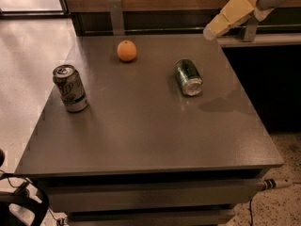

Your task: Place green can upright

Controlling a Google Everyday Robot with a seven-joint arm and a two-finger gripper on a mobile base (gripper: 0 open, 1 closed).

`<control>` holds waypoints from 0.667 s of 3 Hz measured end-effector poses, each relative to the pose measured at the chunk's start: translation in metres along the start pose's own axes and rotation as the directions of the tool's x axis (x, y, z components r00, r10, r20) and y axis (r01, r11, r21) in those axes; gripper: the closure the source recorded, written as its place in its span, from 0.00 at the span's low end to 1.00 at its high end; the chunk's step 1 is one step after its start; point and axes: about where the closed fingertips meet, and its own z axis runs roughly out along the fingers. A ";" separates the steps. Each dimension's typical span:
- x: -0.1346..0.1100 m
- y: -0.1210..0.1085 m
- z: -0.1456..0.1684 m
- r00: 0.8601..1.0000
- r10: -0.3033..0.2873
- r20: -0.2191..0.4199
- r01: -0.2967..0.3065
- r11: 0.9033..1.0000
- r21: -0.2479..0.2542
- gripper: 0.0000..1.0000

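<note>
We see the hand [212,29] up in the air over the back right corner of the desk [141,140], hanging from the top right and slanting down toward the left. It is well apart from every object and nothing shows in it, but we cannot tell whether it is released or clenched.

The green can [188,77] lies on its side in the right half of the desk, nearer the back edge than the front, with its silver end facing the front edge. It is not upright.

An orange [127,51] sits near the back edge, left of the middle. A paler white-and-green can [70,88] stands upright by the left edge. We see all three well apart from one another.
</note>
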 end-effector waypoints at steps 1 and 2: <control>-0.008 -0.003 0.025 0.985 0.166 -0.047 -0.165 0.986 0.015 0.00; -0.006 0.007 0.047 0.941 0.316 -0.124 -0.314 0.949 0.033 0.00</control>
